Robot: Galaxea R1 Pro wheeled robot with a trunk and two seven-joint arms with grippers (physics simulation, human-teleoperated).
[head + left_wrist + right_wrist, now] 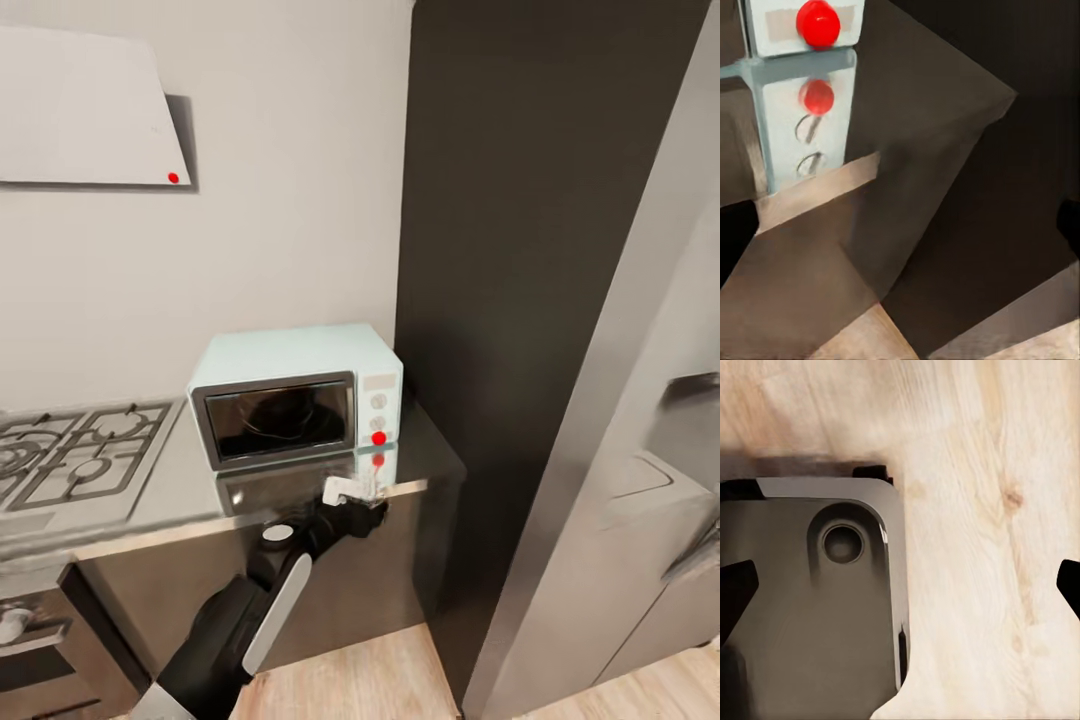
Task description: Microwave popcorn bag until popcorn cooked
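The microwave (296, 405), a pale mint-blue box, sits on the grey steel countertop (170, 485) against the light grey wall, its door shut; the dark glass window faces the camera in a steel frame, and something dim shows behind the glass, though what it is cannot be made out; to the right of the window a pale panel carries two white knobs (378, 401) one above the other, with a small round light (379, 438) glowing red beneath them; the shiny countertop mirrors the microwave's front, red spot included. From the left wrist view the same red light (818, 22) and its reflection appear close up, with the knobs mirrored in the steel beside the counter's front edge.

The left gripper (352, 497) is raised on its dark arm to the counter's front edge, just below and in front of the microwave's control panel; from the head view its pale fingers look bunched, but the wrist view shows only dark tips at the picture's far sides, so the fingers stand spread apart, holding nothing. The right gripper (900, 585) points down at the wood floor (982, 510) and part of the robot's dark base (810, 607); its dark tips also sit far apart with nothing between them.

To the left of the microwave lies the gas hob (75, 450) with its grates; above it hangs a flat grey hood (85, 110) with a small red dot; to the right stands a tall dark cabinet (520, 250).
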